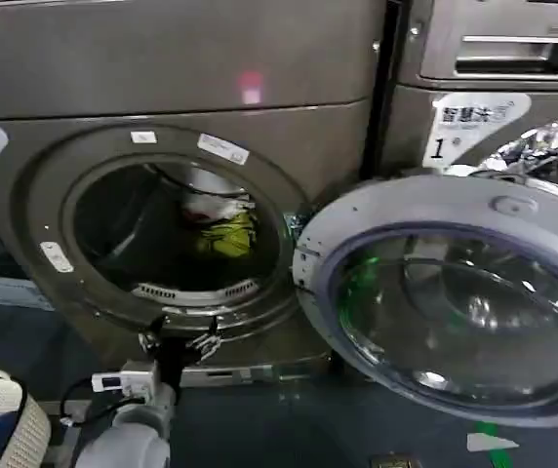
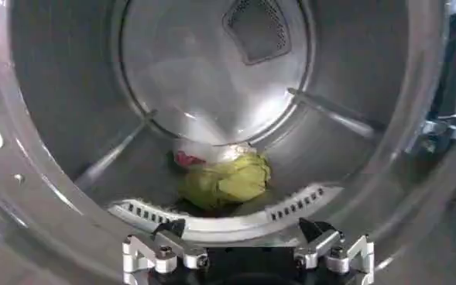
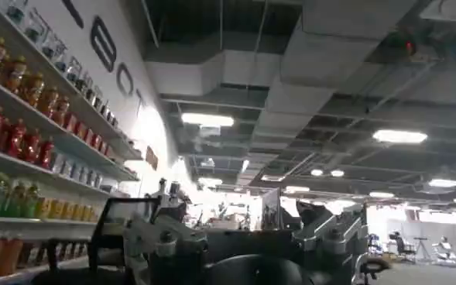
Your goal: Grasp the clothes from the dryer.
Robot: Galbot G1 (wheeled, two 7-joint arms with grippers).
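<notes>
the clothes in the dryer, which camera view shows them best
The left wrist view: it looks straight into the drum, where the clothes lie on the drum floor beyond the open left gripper. The head view shows the clothes smaller, through the dryer opening. The right wrist view faces shelves and ceiling instead.

Two front-loading machines stand side by side: one dryer (image 1: pixel 162 88) with its round porthole open, and one like machine (image 1: pixel 494 58) with a recessed handle slot. One grey-rimmed glass door (image 1: pixel 455 292) hangs open, and one bundle of clothes (image 2: pixel 226 180) lies in the drum, which carries three raised ribs. Two grippers are counted, one left gripper (image 1: pixel 178 343) at the porthole's lower rim and one right gripper (image 3: pixel 247 244), plus one white perforated basket (image 1: pixel 6 414).
</notes>
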